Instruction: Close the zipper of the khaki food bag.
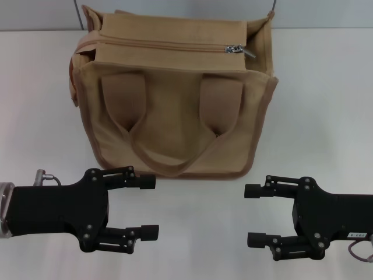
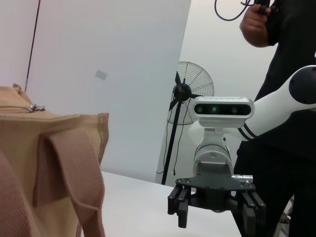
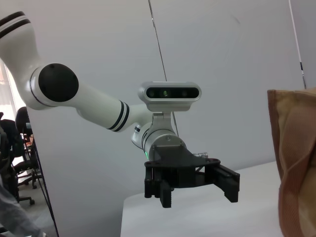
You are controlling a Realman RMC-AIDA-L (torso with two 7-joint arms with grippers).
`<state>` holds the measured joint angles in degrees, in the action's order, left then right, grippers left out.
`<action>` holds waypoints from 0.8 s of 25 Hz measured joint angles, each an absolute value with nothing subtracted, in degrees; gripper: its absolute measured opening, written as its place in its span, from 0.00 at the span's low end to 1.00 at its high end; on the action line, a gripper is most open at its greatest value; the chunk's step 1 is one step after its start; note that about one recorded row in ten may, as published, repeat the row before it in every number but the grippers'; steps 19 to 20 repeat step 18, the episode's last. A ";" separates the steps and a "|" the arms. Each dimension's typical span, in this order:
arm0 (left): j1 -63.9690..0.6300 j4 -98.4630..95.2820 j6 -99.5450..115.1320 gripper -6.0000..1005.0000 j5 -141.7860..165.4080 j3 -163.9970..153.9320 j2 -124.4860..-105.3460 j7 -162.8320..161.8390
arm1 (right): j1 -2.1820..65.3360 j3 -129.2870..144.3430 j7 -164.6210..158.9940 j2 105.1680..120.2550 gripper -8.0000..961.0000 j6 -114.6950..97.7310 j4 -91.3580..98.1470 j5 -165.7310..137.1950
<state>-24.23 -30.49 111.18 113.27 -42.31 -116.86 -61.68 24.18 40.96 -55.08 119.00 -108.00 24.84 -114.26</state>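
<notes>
Boxy canvas khaki food bag (image 1: 175,111), metal-slider zipper (image 1: 236,49), left gripper (image 1: 148,207) and right gripper (image 1: 253,216) fingers apart

Left claw (image 1: 150,206) and right claw (image 1: 252,214) low, apparently open.

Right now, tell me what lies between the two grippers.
In the head view, only bare white table lies between the left gripper and right gripper; the khaki food bag stands beyond them.

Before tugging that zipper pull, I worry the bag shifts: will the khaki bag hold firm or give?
The khaki food bag probably gives: soft canvas, handles drooping. The zipper runs along a sagging flap, so it may buckle. Both grippers hang open, bracing nothing.
</notes>
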 joint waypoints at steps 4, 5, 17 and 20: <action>-24.15 -30.49 111.11 0.83 113.29 -42.34 -116.77 -61.66 | 24.60 40.95 -55.04 119.00 0.79 -107.94 24.44 -114.26; -24.09 -30.49 111.10 0.83 113.29 -42.33 -116.71 -61.66 | 24.65 40.96 -55.04 119.00 0.79 -107.93 24.37 -114.26; -23.82 -30.50 111.09 0.83 113.29 -42.49 -116.69 -61.62 | 24.96 40.95 -55.20 119.00 0.79 -107.92 24.34 -114.25; -23.82 -30.50 111.09 0.83 113.29 -42.53 -116.70 -61.61 | 24.96 40.95 -55.20 119.00 0.79 -107.92 24.34 -114.25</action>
